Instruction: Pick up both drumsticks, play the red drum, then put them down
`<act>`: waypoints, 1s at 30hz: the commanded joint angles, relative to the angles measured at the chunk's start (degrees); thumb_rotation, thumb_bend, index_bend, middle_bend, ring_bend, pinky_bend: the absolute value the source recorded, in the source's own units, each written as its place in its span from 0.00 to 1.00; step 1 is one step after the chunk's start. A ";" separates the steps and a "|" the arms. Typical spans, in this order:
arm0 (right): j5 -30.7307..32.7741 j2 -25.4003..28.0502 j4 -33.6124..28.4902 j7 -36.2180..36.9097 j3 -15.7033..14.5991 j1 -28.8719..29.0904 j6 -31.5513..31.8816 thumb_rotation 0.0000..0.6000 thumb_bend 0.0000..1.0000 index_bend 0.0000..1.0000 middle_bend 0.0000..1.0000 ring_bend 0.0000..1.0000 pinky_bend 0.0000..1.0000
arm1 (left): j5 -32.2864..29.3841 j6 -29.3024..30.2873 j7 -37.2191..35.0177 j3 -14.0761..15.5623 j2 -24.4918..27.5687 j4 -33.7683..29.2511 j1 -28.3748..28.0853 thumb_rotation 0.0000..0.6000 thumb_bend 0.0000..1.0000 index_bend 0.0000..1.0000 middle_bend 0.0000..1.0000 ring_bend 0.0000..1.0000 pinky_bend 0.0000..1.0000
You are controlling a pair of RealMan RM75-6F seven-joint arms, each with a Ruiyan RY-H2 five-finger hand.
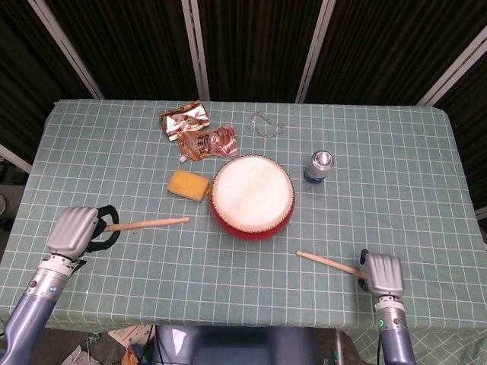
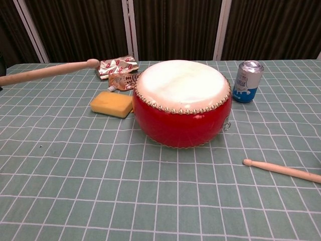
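Note:
The red drum (image 1: 253,195) with its pale skin stands mid-table, large in the chest view (image 2: 183,103). My left hand (image 1: 76,232) grips one wooden drumstick (image 1: 144,223) by its butt. That stick is off the cloth and points right toward the drum, its tip up at the left of the chest view (image 2: 50,72). The second drumstick (image 1: 327,263) lies flat on the cloth right of the drum (image 2: 281,170). My right hand (image 1: 383,274) sits over its thick end, back upward. Its fingers are hidden, so a grip cannot be told.
A yellow sponge (image 1: 188,185) lies just left of the drum. Foil snack packets (image 1: 196,133) and a thin chain (image 1: 265,125) lie behind it. A blue can (image 1: 319,166) stands to the drum's right. The checked green cloth (image 1: 228,289) reaches the near table edge.

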 commanded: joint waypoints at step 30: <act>5.96 -2.67 5.36 -2.59 -0.23 1.24 -0.23 1.00 0.40 0.55 1.00 1.00 1.00 | 0.06 -0.14 -0.81 -0.28 0.76 -0.43 0.16 1.00 0.58 0.77 1.00 1.00 1.00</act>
